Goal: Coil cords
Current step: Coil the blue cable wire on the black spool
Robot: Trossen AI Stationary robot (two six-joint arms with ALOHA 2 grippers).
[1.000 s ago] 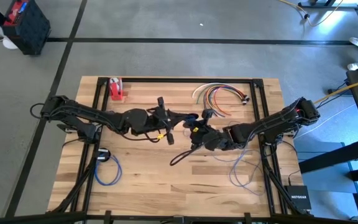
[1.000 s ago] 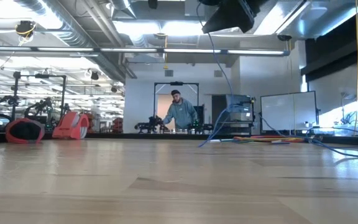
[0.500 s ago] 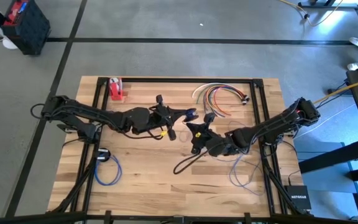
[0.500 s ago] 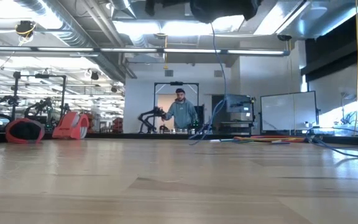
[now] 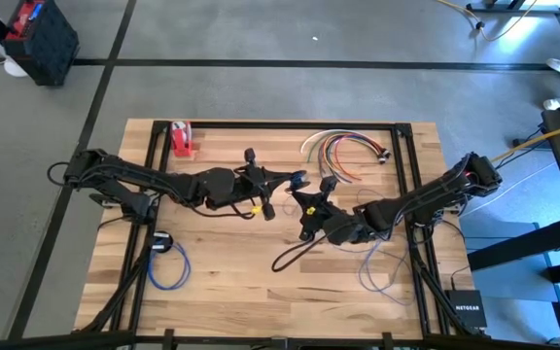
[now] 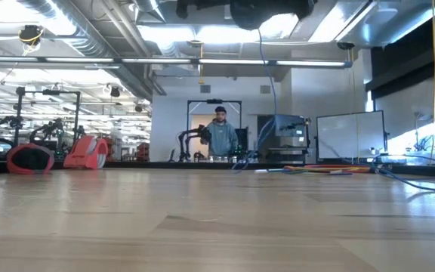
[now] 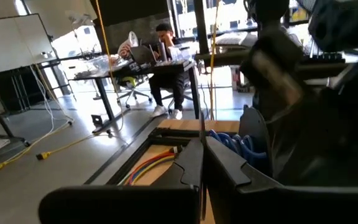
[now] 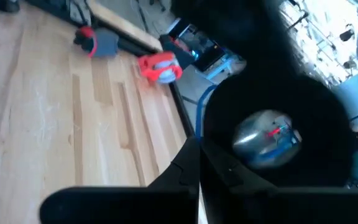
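Observation:
A thin blue cord is up in the air over the table's middle. Small blue loops (image 7: 234, 143) of it bunch just beyond my left gripper (image 5: 297, 179), which points level toward the table's right and is shut on it. My right gripper (image 5: 311, 204) stands close by on the near right side, also shut on the blue cord (image 8: 199, 115). One stretch of it (image 6: 263, 68) hangs down to the table. The rest of the cord (image 5: 377, 264) lies in slack loops at the near right. My left gripper pinches a thin strand (image 7: 202, 127) of the blue cord between its two shut fingers, which come in level from the table's left. The strand leaves the fingertips and is lifted clear of the table. My right gripper pinches the blue cord (image 8: 197, 132) between its shut fingertips, slanting down from the table's right. The cord curves away from the tips toward my left arm and is lifted clear there.
A fan of red, orange and white cords (image 5: 343, 146) lies at the far right. A coiled blue cord (image 5: 168, 267) with a small black disc (image 5: 161, 242) lies near left. A red object (image 5: 181, 139) stands at the far left. A person (image 6: 221, 137) is in the room behind.
My right arm has shifted a little toward the table's near edge, and my left wrist has turned slightly. The hanging stretch of the blue cord has swung, and its lower end on the table has slid toward the left. Both grippers stay shut.

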